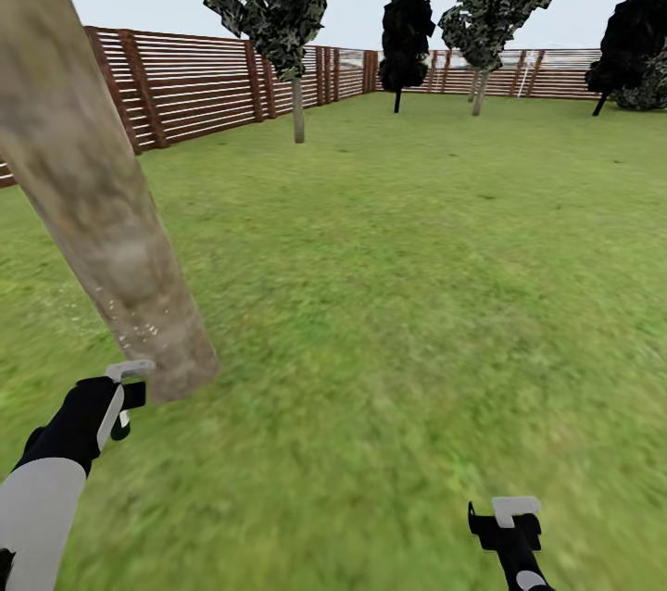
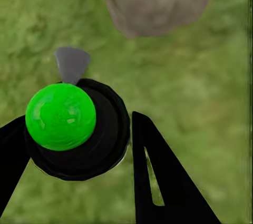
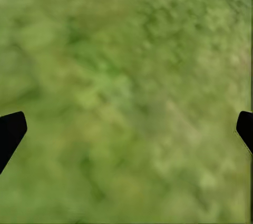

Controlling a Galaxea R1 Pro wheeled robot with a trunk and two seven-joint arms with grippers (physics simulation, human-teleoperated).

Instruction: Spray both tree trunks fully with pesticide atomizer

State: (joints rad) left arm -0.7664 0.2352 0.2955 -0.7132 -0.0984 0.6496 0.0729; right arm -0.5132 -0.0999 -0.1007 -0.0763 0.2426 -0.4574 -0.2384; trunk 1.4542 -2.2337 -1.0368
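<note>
A thick pale grey-tan tree trunk [image 1: 93, 202] leans across the left of the head view, with a few tiny white specks of pesticide [image 1: 139, 324] low on its bark. My left gripper [image 1: 125, 396] hangs just beside the trunk's base, shut on the pesticide atomizer [image 2: 60, 116], a black body with a bright green round top. Its grey nozzle [image 2: 71, 63] points toward the trunk foot [image 2: 153, 2]. My right gripper [image 1: 508, 517] is low at the right over bare grass, open, its fingertips [image 3: 10, 132] far apart with nothing between them.
Grass floor [image 1: 389, 295] spreads ahead to a reddish-brown slat fence [image 1: 204, 81]. Two more pale-trunked trees [image 1: 298, 109] [image 1: 479, 91] stand near the fence, among near-black conifers [image 1: 408, 17] [image 1: 639, 26].
</note>
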